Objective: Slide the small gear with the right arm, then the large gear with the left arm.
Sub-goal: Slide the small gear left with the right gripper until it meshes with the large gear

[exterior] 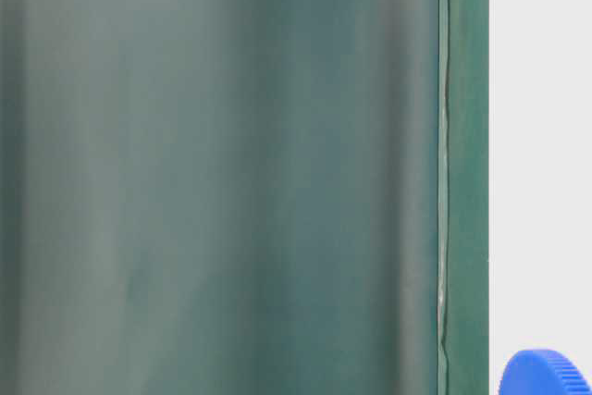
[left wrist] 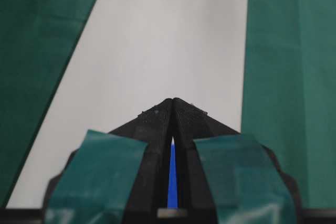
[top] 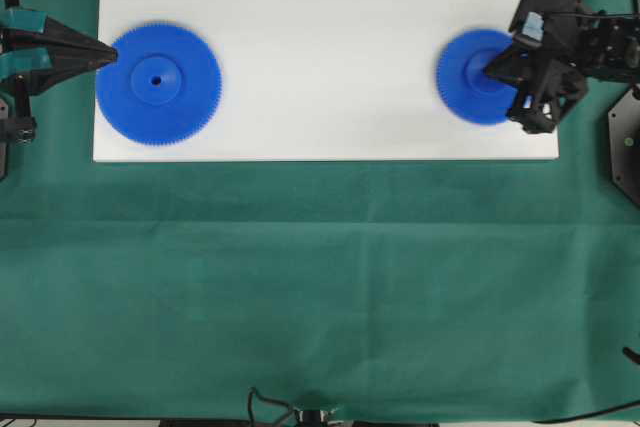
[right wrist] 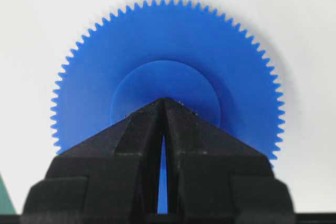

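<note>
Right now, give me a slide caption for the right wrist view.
Closed right gripper tip resting over the small gear's raised hub on the white board.

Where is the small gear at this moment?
In the overhead view, the small gear lies at the right end of the white board, with the right gripper tip over its hub.

Small gear (top: pixel 478 77) partly under gripper (top: pixel 490 72)
</note>
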`<state>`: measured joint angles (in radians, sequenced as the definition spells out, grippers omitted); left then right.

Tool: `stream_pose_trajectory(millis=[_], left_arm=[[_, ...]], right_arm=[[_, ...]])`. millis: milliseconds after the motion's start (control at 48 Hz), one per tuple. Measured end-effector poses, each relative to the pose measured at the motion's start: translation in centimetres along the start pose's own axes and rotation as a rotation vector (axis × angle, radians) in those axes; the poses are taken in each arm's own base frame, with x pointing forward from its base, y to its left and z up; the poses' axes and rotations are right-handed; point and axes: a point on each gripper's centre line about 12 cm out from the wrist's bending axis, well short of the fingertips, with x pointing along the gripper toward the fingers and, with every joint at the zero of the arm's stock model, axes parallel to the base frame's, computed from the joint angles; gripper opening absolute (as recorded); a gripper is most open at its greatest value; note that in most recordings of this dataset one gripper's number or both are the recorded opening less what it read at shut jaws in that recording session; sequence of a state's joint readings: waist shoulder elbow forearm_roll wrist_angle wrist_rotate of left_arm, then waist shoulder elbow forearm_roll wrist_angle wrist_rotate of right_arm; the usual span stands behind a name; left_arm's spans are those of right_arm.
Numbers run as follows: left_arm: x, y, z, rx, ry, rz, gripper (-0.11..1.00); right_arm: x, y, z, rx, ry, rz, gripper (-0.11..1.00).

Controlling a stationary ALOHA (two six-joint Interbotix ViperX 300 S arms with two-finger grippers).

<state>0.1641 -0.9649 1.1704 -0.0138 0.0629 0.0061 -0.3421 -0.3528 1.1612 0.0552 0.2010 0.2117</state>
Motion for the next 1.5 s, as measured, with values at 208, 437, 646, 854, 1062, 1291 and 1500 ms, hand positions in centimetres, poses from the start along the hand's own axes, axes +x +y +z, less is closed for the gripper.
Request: stream_pose_trajectory(millis=[208, 437, 646, 854, 1062, 1291, 1500], left_arm=[[0.1, 0.0, -0.1, 0.000, 0.008, -0.001, 0.00], [0.1, 0.0, -0.2, 0.000, 0.011, 0.000, 0.00], [0.1, 0.0, -0.2, 0.000, 0.014, -0.001, 0.00], [0.1, 0.0, -0.2, 0.000, 0.012, -0.001, 0.00], [0.1, 0.0, -0.2, 0.002, 0.014, -0.001, 0.00], [0.1, 0.0, -0.2, 0.000, 0.014, -0.001, 0.00], [0.1, 0.0, -0.2, 0.000, 0.012, -0.001, 0.00]], right_arm=[[2.1, 1.4, 2.5, -0.018, -0.013, 0.016, 0.53], [5.1, 4.8, 6.6, -0.096, -0.029, 0.057, 0.53], [8.3, 8.2, 10.8, -0.166, -0.066, 0.088, 0.53], [10.9, 11.1, 14.1, -0.236, -0.101, 0.110, 0.53], [12.4, 13.1, 16.5, -0.274, -0.131, 0.123, 0.53], [12.8, 13.7, 17.2, -0.306, -0.144, 0.123, 0.53], [12.8, 13.7, 17.2, -0.321, -0.146, 0.119, 0.53]])
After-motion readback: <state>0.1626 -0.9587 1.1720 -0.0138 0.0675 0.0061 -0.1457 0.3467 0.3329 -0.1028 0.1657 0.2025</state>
